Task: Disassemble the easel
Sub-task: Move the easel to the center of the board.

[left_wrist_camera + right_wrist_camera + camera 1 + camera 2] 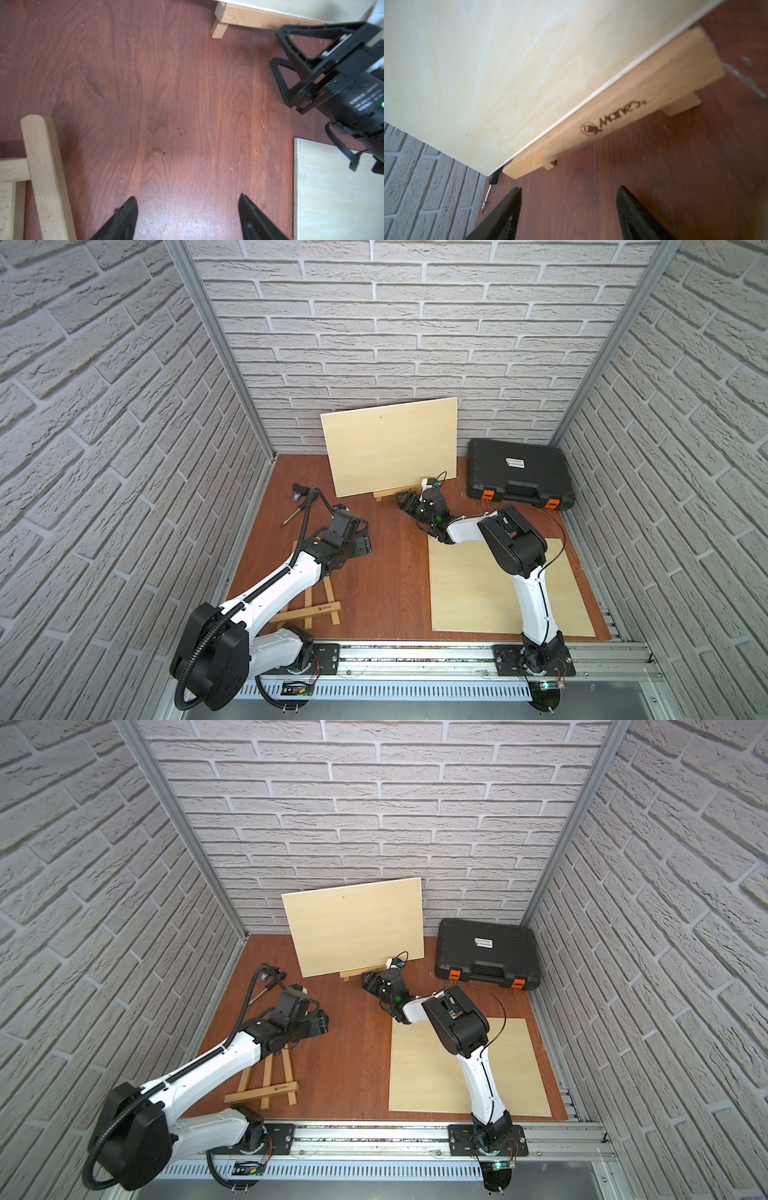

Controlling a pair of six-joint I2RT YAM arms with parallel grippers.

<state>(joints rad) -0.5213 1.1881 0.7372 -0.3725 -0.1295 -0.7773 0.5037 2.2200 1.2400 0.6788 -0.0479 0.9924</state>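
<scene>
Both my grippers are hanging spread apart and holding nothing. My right gripper (569, 191) is pointing at the standing easel (623, 116), just in front of its front ledge and near the ledge's middle, not touching it. The right wrist view is showing bare table between the fingertips. That standing easel (384, 494) is sitting at the back of the table (395, 572), in the middle, and is carrying a pale board (390, 443) that is resting on the ledge and leaning back toward the brick wall. My left gripper (365, 545) is hovering over bare table on the left side, fingers (126, 209) wide, next to the top end of a second easel (309, 610), which is lying flat under my left arm. Another board (478, 585) is lying flat on the right, under my right arm. A black case (519, 472) is sitting closed in the back right corner. A screwdriver (291, 517) is lying at the back left, well apart from both grippers.
</scene>
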